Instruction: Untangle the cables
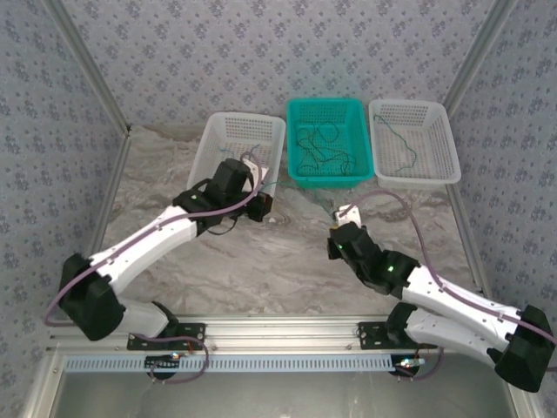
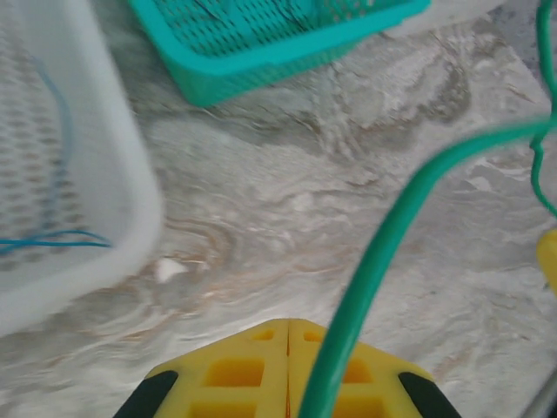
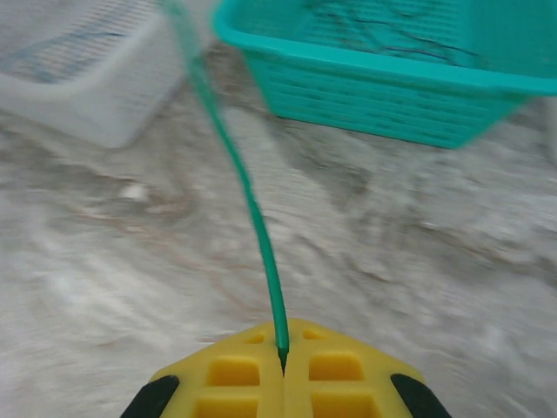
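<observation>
— Grip on the right side?

— Right gripper (image 3: 283,335) pressed shut, clamped on green cable (image 3: 248,200) exactly at the seam of the yellow jaws. Stretches from there up and to the left, above the marbled table (image 3: 418,261).

— And on the left?

— Left gripper (image 2: 287,324) closed too, yellow jaws touching along the middle line. Green cable crossing close in front of the right-hand jaw, then sweeping up and away to the right. Cannot tell whether pinched there or only lying across.

— Beyond the grippers?

— Left white basket (image 2: 113,157) just beside the left gripper, with blue cable (image 2: 61,239) inside, one loop against the near wall. Teal basket (image 1: 325,104) in the middle at the back, holding tangled cables (image 1: 322,150), dark and green, heaped together. Right white basket (image 1: 409,105) just beside the teal one, with one thin cable (image 1: 402,144) curling on its floor.
</observation>
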